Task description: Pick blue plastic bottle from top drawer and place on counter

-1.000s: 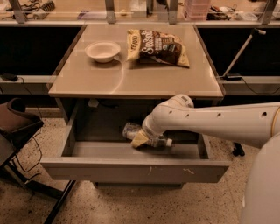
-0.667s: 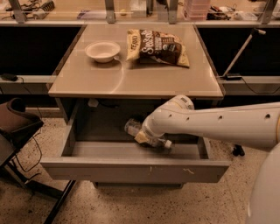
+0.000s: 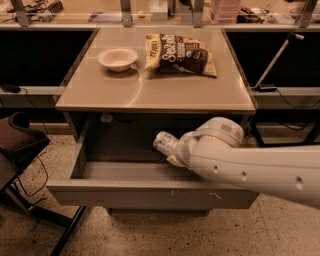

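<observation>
The top drawer [image 3: 145, 193] is pulled open below the counter [image 3: 150, 92]. My white arm reaches in from the right. My gripper [image 3: 176, 154] is shut on the blue plastic bottle [image 3: 163, 142] and holds it tilted above the drawer floor, just under the counter's front edge. The bottle's pale end points up and to the left. The arm's wrist hides most of the gripper.
A white bowl [image 3: 117, 58] and a dark chip bag [image 3: 181, 55] lie at the back of the counter. A cluttered shelf with metal posts [image 3: 125, 11] runs behind. A dark chair [image 3: 19, 142] stands at the left of the drawer.
The gripper has lifted the bottle off the drawer floor and moved it up and to the right.
</observation>
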Controlling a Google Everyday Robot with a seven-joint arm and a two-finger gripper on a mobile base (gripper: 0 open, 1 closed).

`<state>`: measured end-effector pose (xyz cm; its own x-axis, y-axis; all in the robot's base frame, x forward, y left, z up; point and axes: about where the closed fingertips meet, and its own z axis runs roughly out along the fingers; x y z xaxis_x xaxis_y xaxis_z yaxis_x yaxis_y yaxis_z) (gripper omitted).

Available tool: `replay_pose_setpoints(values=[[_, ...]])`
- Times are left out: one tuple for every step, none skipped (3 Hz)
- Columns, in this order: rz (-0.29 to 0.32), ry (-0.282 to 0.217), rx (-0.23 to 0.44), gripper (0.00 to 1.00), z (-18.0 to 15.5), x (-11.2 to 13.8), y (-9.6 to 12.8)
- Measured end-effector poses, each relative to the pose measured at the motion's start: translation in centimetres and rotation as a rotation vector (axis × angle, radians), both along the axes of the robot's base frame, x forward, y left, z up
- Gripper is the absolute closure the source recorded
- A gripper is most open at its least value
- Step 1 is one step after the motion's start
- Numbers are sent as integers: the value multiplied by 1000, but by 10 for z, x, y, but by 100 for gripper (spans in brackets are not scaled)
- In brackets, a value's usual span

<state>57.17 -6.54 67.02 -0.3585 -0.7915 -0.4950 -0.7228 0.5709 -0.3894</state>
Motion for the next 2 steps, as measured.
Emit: replay_pose_setpoints(values=[[-15, -95, -117, 100, 40, -53, -23], [-70, -246, -217, 100, 115, -62, -27]])
